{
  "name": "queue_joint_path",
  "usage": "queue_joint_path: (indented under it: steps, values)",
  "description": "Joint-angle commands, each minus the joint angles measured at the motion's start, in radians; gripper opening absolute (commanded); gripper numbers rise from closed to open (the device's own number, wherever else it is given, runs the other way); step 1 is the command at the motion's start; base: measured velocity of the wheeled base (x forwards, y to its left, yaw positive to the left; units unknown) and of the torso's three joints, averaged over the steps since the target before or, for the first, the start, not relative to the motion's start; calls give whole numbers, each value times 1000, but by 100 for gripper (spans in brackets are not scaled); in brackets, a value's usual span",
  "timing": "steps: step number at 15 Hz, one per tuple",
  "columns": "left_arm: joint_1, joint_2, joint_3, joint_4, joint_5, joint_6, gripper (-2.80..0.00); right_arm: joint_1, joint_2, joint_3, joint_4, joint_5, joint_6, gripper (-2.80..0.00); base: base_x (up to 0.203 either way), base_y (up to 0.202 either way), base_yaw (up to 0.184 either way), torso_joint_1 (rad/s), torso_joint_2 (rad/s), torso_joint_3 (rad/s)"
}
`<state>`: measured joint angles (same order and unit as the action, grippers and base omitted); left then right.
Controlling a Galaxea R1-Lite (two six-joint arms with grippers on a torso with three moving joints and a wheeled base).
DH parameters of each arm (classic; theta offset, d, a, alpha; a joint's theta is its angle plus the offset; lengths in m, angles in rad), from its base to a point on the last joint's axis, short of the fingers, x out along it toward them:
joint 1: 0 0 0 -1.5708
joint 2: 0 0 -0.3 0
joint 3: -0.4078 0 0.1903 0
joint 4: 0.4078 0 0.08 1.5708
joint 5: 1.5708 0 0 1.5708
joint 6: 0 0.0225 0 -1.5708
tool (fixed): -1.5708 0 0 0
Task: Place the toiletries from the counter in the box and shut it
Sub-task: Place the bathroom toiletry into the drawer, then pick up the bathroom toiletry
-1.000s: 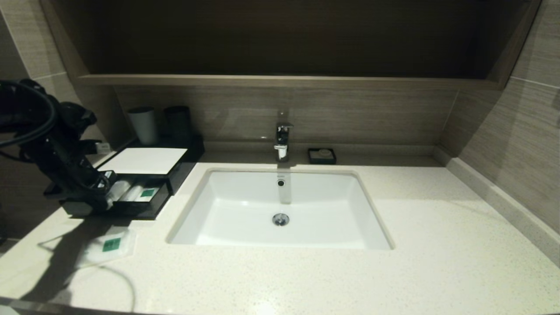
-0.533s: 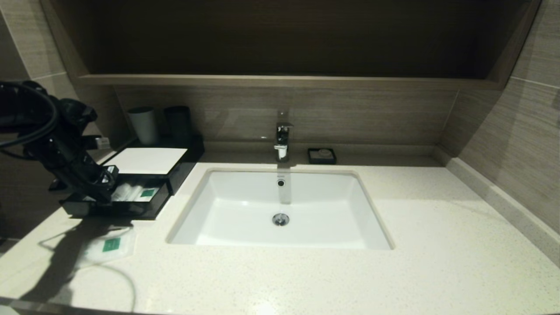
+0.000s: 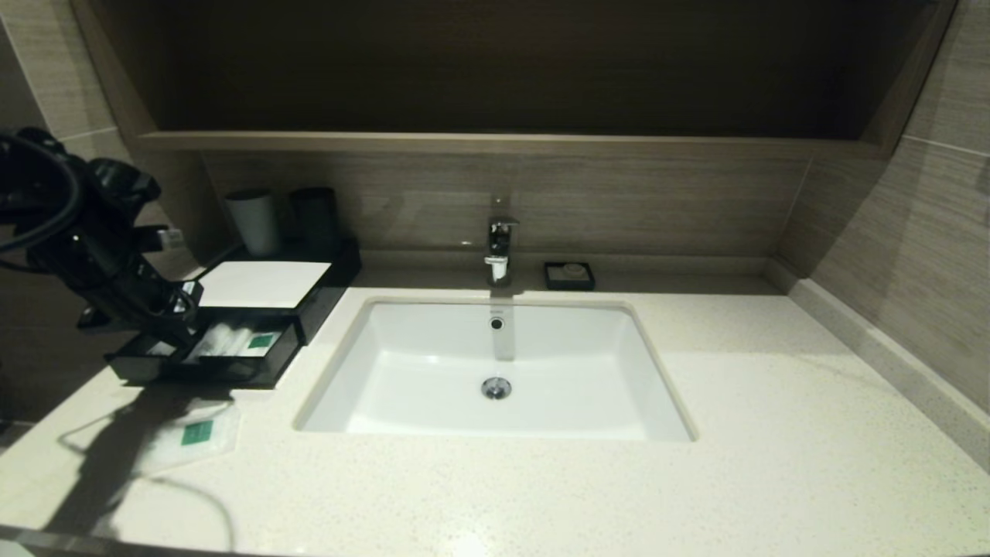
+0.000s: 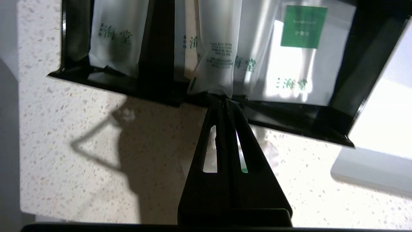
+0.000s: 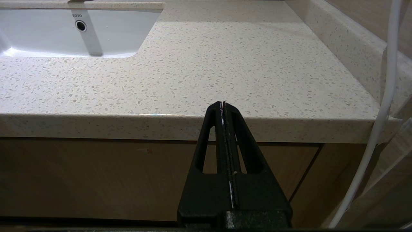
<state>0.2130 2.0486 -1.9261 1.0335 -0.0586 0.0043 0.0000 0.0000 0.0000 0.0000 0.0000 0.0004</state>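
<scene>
Fingers point(image 4: 224, 102) of the left gripper pinch one long packet point(image 4: 219, 48) above the drawer point(image 4: 289, 122); one sachet point(image 3: 195, 435) remains on the counter point(image 3: 541, 495).

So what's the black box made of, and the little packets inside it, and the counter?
The box looks like glossy black plastic or lacquer, since it gives shiny reflections; its top panel is matte white. The packets seem to be frosted plastic film: light shines through and the film creases. The counter looks like polished cream stone, speckled with small flecks; real or man-made, I can't tell.
</scene>
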Motion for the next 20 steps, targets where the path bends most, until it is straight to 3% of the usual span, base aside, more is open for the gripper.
queue_joint_path:
  steps: [1, 6, 13, 17, 18, 20]
  values:
    - [-1, -79, 1, 27, -2, 4, -280, 0, 0, 0, 0, 0, 0, -280, 0, 0, 0, 0, 0, 0]
    - [-1, -175, 64, 189, -10, -18, -280, 0, 0, 0, 0, 0, 0, -280, 0, 0, 0, 0, 0, 0]
    - [-22, -319, 335, 109, -55, -26, -280, 0, 0, 0, 0, 0, 0, -280, 0, 0, 0, 0, 0, 0]
    - [-30, -353, 374, 56, -35, -94, -280, 0, 0, 0, 0, 0, 0, -280, 0, 0, 0, 0, 0, 0]
    - [-30, -349, 372, 55, -18, -102, 0, 0, 0, 0, 0, 0, 0, -280, 0, 0, 0, 0, 0, 0]
    - [-30, -337, 375, 54, 3, -130, 0, 0, 0, 0, 0, 0, 0, -280, 0, 0, 0, 0, 0, 0]
